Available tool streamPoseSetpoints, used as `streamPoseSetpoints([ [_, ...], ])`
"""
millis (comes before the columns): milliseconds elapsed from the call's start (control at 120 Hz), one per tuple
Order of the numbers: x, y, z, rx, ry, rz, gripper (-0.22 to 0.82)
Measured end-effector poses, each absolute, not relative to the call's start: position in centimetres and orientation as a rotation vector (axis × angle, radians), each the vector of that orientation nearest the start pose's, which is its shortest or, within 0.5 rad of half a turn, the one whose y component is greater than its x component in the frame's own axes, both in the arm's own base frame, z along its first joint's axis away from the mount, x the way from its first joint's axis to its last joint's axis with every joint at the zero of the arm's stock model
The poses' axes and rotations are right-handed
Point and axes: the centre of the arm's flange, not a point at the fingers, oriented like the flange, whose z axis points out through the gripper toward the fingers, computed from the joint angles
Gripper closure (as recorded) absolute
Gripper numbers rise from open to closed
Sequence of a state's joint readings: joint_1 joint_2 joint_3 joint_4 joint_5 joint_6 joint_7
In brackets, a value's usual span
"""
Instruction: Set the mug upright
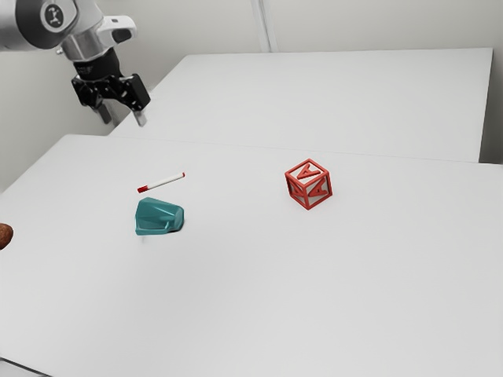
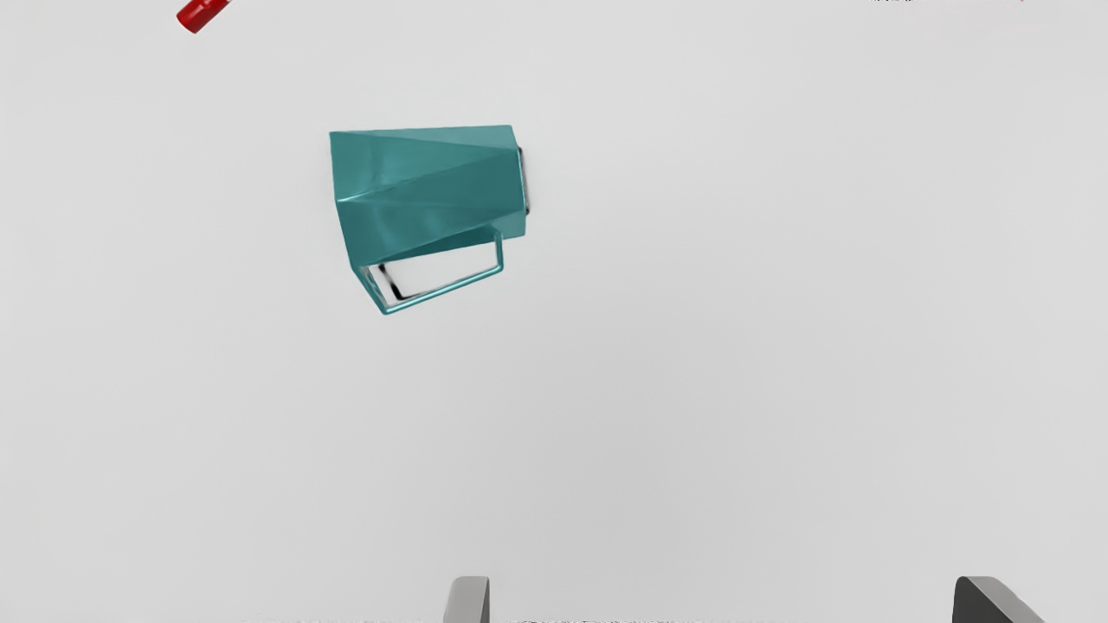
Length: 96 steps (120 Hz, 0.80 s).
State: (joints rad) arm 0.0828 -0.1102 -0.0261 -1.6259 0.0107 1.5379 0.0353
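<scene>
The mug [image 2: 430, 190] lay on its side on the white bench [image 1: 314, 290], not upright. I had the hand [image 1: 123, 118] well above it, fingers wide apart with nothing between them. In the wrist view the mug sat out ahead of the fingertips, in line with one finger rather than with the gap, its handle [image 2: 446, 290] toward me. Its long axis ran nearly along the line from finger to finger, so I judged that closing across the body would want roughly a quarter turn of the wrist after coming over and down. The wide end, probably the mouth, pointed to the exterior view's left. The marker [image 1: 162, 182] lay close by, on the side away from the handle, and would crowd a finger there. The red-framed cube [image 1: 308, 184] was well apart, toward the exterior view's right, with open bench between; a pale wall [image 1: 377, 23] stood behind.
</scene>
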Motion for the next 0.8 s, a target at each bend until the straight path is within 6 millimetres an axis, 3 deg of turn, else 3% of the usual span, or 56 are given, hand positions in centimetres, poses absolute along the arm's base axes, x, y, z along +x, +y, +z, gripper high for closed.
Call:
streamPoseSetpoints([
  [242,50.3,10.1,65.2,-3.164,-0.184,-0.03,0.02],
  [400,49.6,15.6,63.1,-3.251,-0.285,-0.006,0.02],
  [708,50.5,24.2,52.6,-3.488,-0.369,0.014,0.02],
  [800,50.7,25.8,49.2,-3.55,-0.375,-0.014,0.02],
])
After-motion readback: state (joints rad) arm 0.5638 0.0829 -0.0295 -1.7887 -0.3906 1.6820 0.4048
